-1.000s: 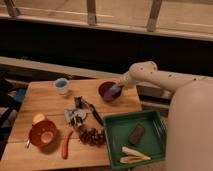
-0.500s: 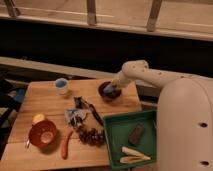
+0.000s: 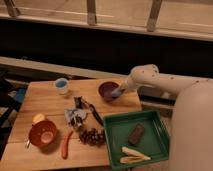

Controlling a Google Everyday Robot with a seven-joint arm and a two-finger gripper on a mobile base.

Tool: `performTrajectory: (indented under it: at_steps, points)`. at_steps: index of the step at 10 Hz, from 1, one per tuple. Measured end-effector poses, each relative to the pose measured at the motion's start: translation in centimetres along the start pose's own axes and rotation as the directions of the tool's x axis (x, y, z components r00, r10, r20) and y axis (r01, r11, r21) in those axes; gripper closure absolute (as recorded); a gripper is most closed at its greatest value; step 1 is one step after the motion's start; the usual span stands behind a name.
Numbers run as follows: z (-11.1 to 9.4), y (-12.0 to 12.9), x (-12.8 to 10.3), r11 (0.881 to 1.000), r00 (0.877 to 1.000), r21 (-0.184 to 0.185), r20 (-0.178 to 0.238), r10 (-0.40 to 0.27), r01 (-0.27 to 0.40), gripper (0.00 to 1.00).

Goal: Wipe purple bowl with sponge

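1. Here the gripper [image 3: 119,92] was clenched on the blue sponge [image 3: 116,93], pressed at the right inner rim of the purple bowl [image 3: 107,90].
2. The bowl stood at the far right of the wooden table [image 3: 45,102], just behind the green tray [image 3: 112,140].
3. Grasp and reach were done; wiping appeared under way, with the bowl's left side seemingly left to cover.
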Motion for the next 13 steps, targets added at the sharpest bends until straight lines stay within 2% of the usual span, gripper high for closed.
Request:
performTrajectory:
  at_steps: [3,6,7,8,11,13]
  points:
    - [-0.3,0.0,-0.7,1.000,1.000,-0.005,0.016,-0.014,0.014,1.00]
    - [1.6,3.2,0.6,0.998,0.999,-0.017,0.001,-0.055,0.055,1.00]
    - [2.6,4.8,1.6,0.998,0.998,-0.014,-0.009,-0.059,0.059,1.00]
    - [3.0,5.2,2.0,0.998,0.998,-0.007,-0.011,-0.062,0.062,1.00]
    - [2.7,4.6,2.6,0.996,0.997,0.044,0.007,-0.078,0.077,1.00]
    - [1.2,2.8,1.3,0.992,0.995,0.091,0.038,-0.094,0.090,1.00]
